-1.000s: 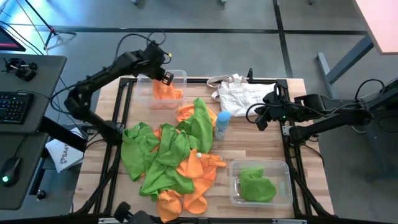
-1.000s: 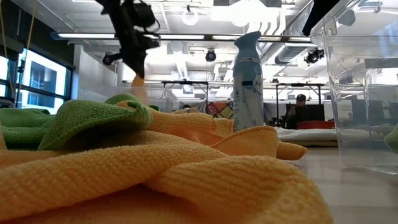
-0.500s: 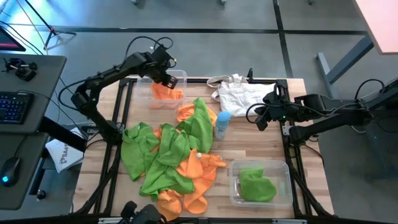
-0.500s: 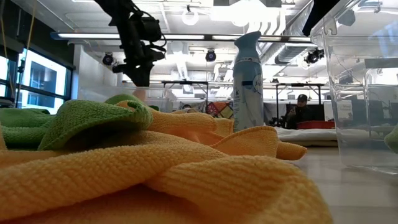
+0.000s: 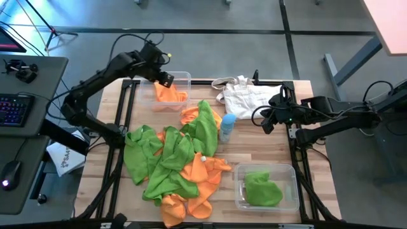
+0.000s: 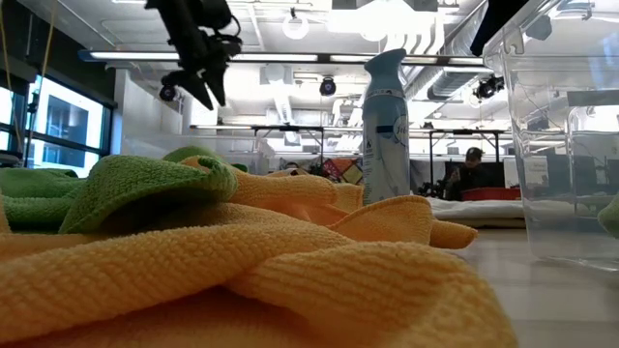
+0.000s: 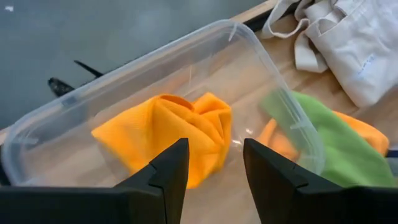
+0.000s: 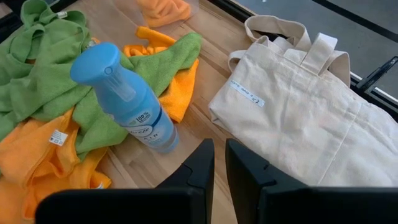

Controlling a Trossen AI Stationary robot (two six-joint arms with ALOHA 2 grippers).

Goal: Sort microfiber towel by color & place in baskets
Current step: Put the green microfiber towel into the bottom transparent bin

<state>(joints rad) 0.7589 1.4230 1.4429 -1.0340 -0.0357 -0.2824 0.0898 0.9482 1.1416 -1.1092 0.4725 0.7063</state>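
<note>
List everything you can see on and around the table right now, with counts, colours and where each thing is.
Clear baskets: two; far-left basket holding an orange towel; near-right basket holding a green towel.
Towel pile: many, orange and green mixed, table middle and left.
Spray bottle: one, light blue, standing beside the pile.
Tote bag: one, white, far edge.
Keyboard: one, dark, side desk on the left.
Person: one, far in the background room.
Left gripper: open, above the far-left basket.
Right gripper: almost shut, empty, right of the bottle.

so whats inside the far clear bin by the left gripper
A crumpled orange towel lies in the bin. Anything beneath its folds is hidden. The open left gripper hovers above.
</note>
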